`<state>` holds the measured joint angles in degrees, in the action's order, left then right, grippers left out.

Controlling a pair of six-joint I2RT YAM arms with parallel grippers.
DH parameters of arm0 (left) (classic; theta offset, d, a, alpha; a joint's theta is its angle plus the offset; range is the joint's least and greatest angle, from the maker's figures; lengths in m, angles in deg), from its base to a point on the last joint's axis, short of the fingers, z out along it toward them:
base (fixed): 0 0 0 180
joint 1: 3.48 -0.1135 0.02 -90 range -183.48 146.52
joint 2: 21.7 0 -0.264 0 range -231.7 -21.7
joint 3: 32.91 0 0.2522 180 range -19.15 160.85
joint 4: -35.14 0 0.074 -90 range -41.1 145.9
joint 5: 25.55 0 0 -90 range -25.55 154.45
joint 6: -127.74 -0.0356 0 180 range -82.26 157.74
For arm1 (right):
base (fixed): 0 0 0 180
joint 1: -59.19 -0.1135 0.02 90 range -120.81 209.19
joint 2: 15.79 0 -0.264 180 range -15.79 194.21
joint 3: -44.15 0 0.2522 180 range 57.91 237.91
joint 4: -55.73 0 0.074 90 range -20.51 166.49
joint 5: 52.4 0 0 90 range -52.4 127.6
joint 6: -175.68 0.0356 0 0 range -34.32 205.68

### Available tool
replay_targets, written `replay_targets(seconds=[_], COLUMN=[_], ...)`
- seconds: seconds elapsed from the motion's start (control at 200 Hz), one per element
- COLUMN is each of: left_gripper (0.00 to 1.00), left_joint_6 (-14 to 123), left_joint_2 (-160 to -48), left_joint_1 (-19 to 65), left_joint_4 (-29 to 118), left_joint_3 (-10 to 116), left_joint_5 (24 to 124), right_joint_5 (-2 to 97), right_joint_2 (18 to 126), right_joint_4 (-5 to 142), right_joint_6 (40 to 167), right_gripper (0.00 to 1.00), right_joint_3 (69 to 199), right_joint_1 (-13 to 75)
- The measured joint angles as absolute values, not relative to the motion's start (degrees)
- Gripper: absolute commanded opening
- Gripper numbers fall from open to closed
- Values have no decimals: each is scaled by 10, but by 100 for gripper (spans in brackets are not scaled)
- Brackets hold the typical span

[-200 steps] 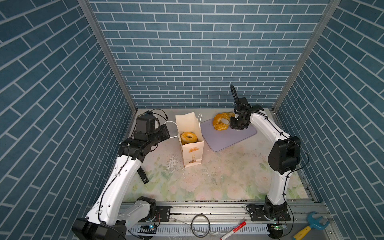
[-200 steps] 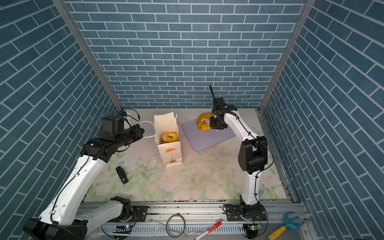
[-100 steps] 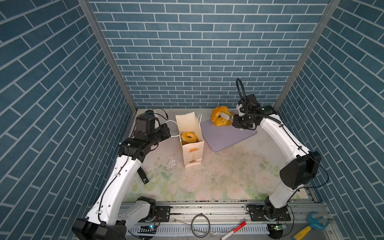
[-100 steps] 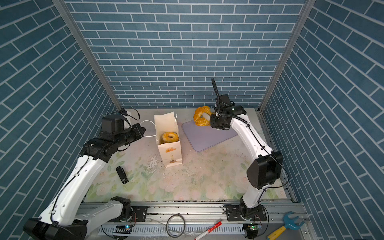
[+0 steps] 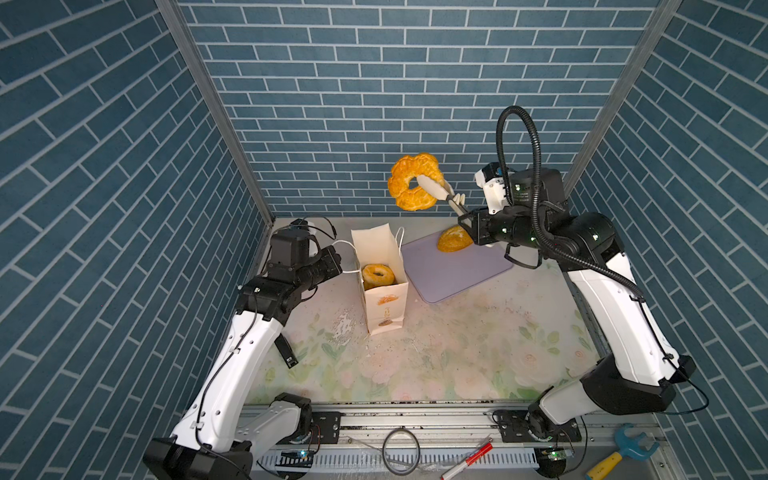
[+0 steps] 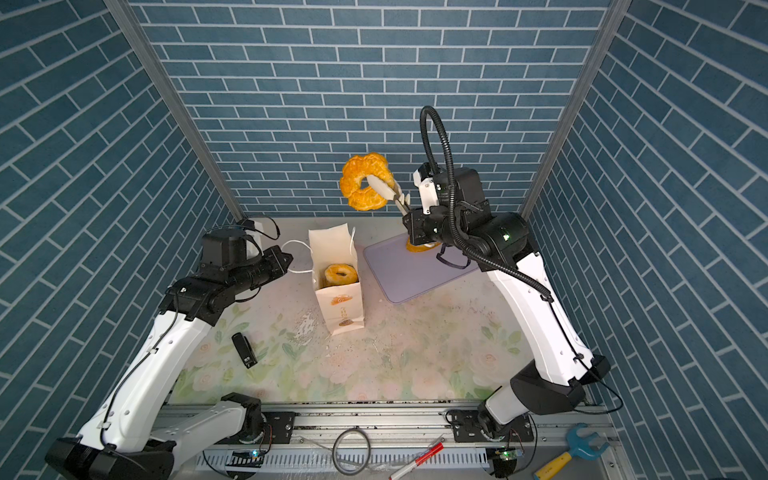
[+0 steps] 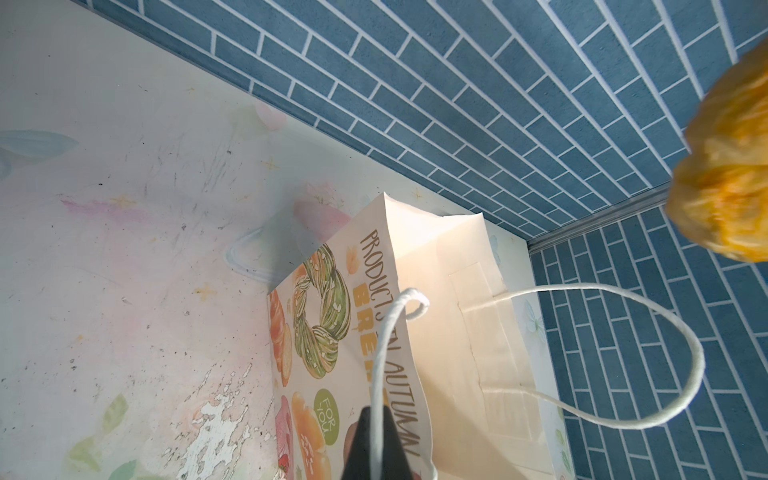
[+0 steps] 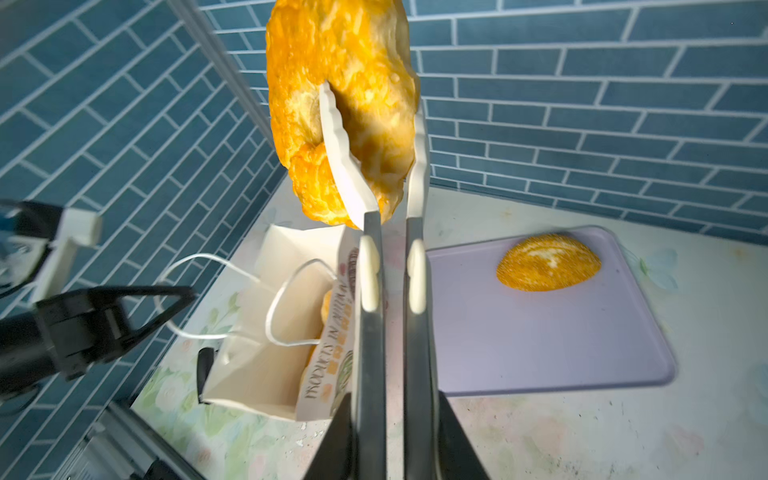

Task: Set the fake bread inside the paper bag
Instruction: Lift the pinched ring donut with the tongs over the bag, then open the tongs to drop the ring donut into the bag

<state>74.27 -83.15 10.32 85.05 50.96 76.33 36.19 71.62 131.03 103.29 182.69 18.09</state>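
1. Lifted off the tray a second ago, the ring bread (image 5: 413, 181) (image 6: 365, 180) now hangs high in front of the back wall, up and to the right of the paper bag (image 5: 384, 299). The right arm's elbow has swung outward and its forearm has risen; the left arm has not shifted.
2. Writing on the bag's printed side reads "PRODUCTS IN AUTUMN", a cut-off "BRE" and "FOR YOU" in a green circle, beside pictures of breads.
3. The right gripper (image 5: 471, 224) (image 8: 392, 440) is clamped on metal tongs (image 8: 372, 332), whose white tips pinch the ring through its hole.
4. The left gripper (image 5: 332, 259) (image 7: 376, 444), jaws closed, pinches the bag's white cord handle (image 7: 382, 353) from the bag's left side.
5. A second ring (image 5: 377, 274) lies inside the upright, open bag; an oval roll (image 5: 453, 241) (image 8: 548, 262) rests on the lavender tray (image 5: 457, 270).
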Motion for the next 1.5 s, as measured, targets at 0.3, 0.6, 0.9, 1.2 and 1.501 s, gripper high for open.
replay_targets(seconds=[0.3, 0.6, 0.9, 1.2, 1.501], left_gripper=[0, 0, 0, 0, 0], left_joint_6=[745, 746, 747, 748, 749], left_joint_2=[-819, -818, -818, -817, -815], left_joint_1=[103, 103, 103, 103, 103], left_joint_4=[850, 850, 847, 840, 839], left_joint_3=[508, 506, 502, 497, 495], left_joint_5=[763, 763, 764, 765, 765], right_joint_5=[285, 192, 145, 138, 146], right_joint_2=[775, 838, 861, 879, 876], right_joint_4=[1382, 1466, 1514, 1513, 1483], right_joint_6=[1014, 1012, 1005, 977, 959], right_gripper=[12, 13, 26, 42, 41], right_joint_3=[1921, 1946, 1965, 1992, 1997], right_joint_1=[57, -11, -38, -43, -43])
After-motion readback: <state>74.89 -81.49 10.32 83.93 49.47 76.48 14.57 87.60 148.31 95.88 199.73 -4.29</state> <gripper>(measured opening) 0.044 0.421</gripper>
